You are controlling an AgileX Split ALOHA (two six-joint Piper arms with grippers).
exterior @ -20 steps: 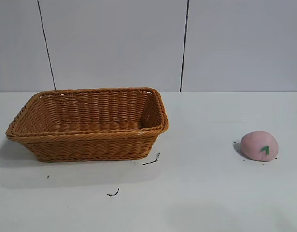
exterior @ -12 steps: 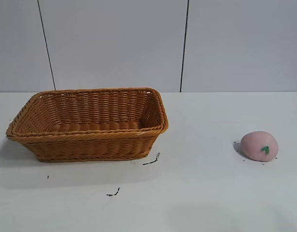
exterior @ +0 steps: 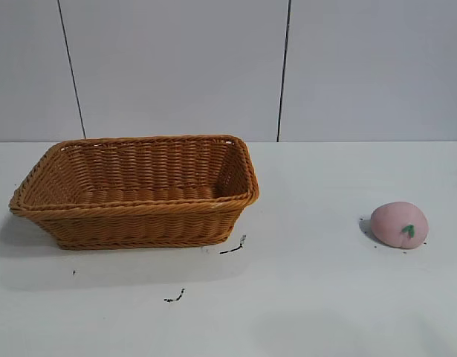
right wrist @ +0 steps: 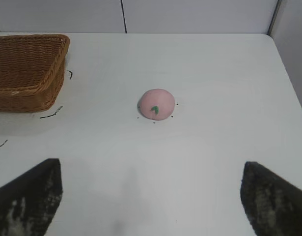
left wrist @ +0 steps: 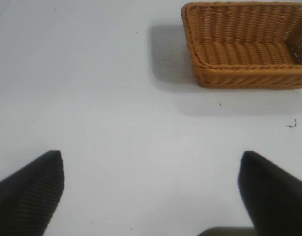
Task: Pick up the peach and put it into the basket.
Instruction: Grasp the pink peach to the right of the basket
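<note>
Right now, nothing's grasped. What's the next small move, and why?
Probably advance the right gripper toward the peach. The peach sits alone on the table, well apart from the basket, and lies straight ahead between the right gripper's open fingers. The left gripper, also open, faces the basket and sees no peach.

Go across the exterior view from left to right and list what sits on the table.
basket → black scuff marks on the table → peach. Neither claw shows in this view.
</note>
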